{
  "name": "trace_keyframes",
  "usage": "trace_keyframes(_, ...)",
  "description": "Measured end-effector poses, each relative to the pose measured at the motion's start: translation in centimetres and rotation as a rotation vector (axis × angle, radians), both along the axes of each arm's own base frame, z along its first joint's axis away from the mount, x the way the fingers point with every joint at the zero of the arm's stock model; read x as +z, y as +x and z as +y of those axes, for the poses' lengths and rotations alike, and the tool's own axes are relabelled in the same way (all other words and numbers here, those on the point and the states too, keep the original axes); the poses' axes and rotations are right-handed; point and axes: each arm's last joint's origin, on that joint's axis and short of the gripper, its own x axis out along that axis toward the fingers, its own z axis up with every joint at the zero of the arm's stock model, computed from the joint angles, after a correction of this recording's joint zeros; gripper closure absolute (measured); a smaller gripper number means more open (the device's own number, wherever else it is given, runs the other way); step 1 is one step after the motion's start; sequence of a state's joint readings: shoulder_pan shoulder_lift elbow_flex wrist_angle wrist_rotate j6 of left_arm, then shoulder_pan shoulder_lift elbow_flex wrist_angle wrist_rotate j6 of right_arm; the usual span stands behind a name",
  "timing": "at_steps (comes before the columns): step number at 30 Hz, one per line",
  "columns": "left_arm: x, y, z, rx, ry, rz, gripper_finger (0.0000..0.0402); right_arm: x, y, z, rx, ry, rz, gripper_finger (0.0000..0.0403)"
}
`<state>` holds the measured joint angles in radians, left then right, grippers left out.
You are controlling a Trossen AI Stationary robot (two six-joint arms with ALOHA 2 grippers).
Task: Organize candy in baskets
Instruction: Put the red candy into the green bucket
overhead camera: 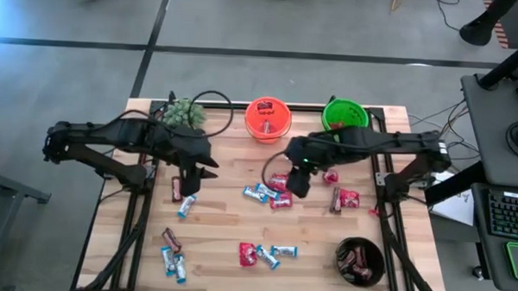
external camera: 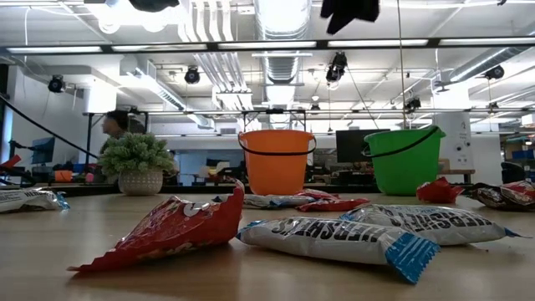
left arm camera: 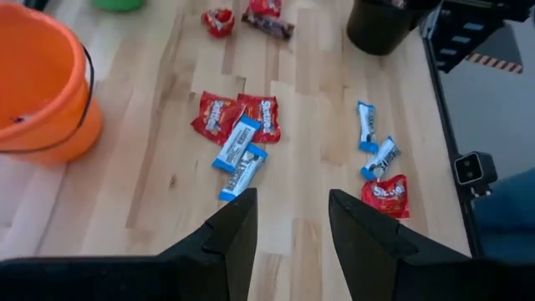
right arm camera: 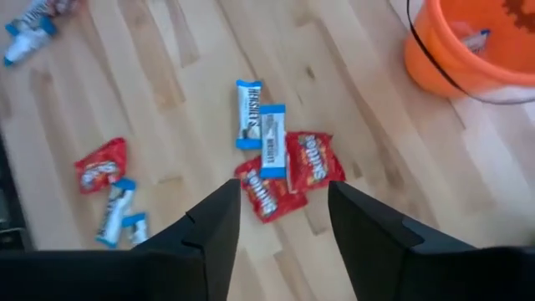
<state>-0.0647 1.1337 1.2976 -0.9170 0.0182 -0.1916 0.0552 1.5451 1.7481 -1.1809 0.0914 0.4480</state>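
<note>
Wrapped candies lie scattered flat on the wooden table [overhead camera: 221,231]: a red and blue-and-white cluster [overhead camera: 270,194] at the middle, which also shows in the right wrist view [right arm camera: 276,159], and a dark brown bar [overhead camera: 177,189]. The orange pail [overhead camera: 268,118] and green pail [overhead camera: 345,114] stand at the far edge. The black bowl [overhead camera: 359,260] at the near right holds some candy. My left gripper [overhead camera: 193,179] hovers open and empty over the left-middle [left arm camera: 288,221]. My right gripper [overhead camera: 296,183] hovers open and empty beside the middle cluster [right arm camera: 280,209].
A fuzzy green plant [overhead camera: 183,113] in a pot stands at the far left. More candies lie at the near left [overhead camera: 172,255], near middle [overhead camera: 259,253] and right [overhead camera: 343,199]. A person [external camera: 117,124] shows in the room behind the table.
</note>
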Motion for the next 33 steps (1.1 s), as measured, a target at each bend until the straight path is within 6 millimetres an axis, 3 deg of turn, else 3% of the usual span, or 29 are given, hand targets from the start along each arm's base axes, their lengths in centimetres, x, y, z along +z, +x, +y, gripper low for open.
trace_keyframes(10, 1.2, -1.8, 0.1, -0.001, 0.010, -0.064, 0.0271, -4.5, 3.8, -3.2, 0.034, -0.010, 0.126, 0.0215)
trace_keyframes(19, 1.0, -2.3, 0.4, 0.033, 0.056, -0.030, 0.0271, -8.8, 6.3, -5.4, 0.134, 0.028, 0.236, 0.0215)
trace_keyframes(33, 1.0, -2.4, 0.7, 0.114, 0.122, -0.029, 0.0271, -14.3, 7.9, -9.9, 0.163, 0.179, 0.339, 0.0216)
